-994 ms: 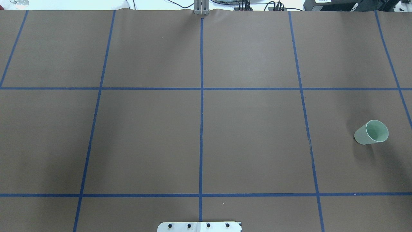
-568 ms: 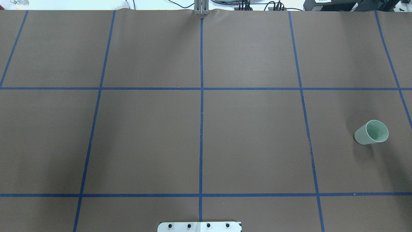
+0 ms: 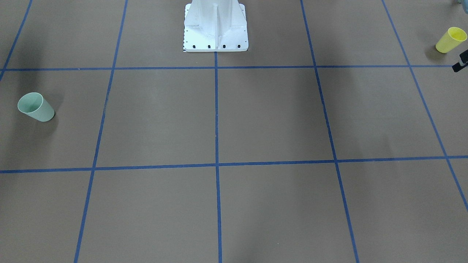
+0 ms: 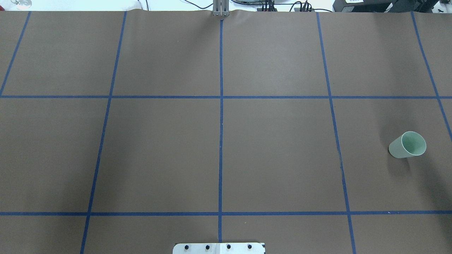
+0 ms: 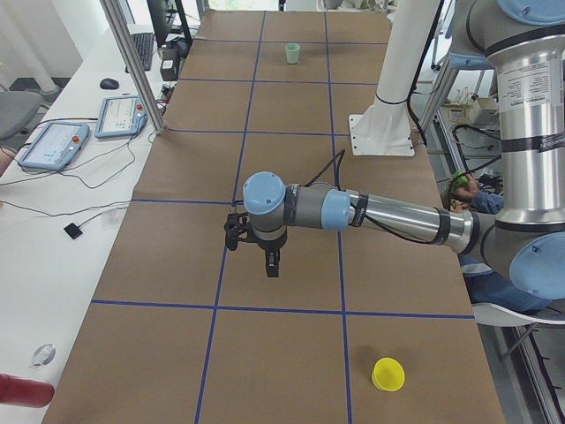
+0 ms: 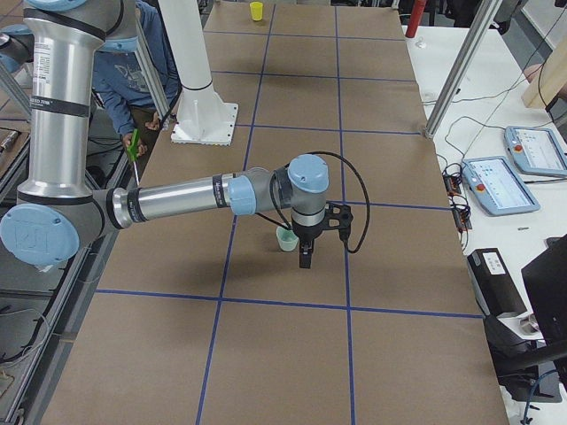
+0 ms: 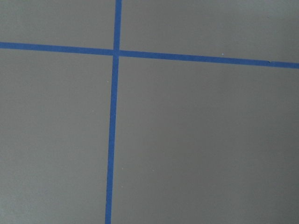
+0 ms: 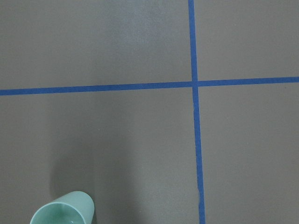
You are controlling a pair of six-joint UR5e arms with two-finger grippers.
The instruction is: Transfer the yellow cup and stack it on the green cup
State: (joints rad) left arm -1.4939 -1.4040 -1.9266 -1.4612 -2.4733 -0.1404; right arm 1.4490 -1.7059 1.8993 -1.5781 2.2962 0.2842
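Observation:
The yellow cup (image 3: 451, 39) stands upright near the table's end on my left, also in the exterior left view (image 5: 387, 374) and far off in the exterior right view (image 6: 256, 11). It is out of the overhead view. The green cup (image 4: 408, 144) stands upright at the other end (image 3: 36, 106) (image 5: 292, 53). My right gripper (image 6: 306, 255) hangs just beside the green cup (image 6: 285, 239), which shows at the bottom left of the right wrist view (image 8: 63, 211). My left gripper (image 5: 265, 261) hangs over bare table, well away from the yellow cup. I cannot tell whether either gripper is open or shut.
The white robot pedestal (image 3: 215, 25) stands at the near middle edge (image 4: 219, 248). Blue tape lines (image 4: 221, 116) divide the brown table. Side benches hold tablets (image 5: 53, 146) (image 6: 496, 181) and cables. A metal post (image 5: 132, 62) stands at the far edge. A person (image 6: 133, 71) sits behind the robot.

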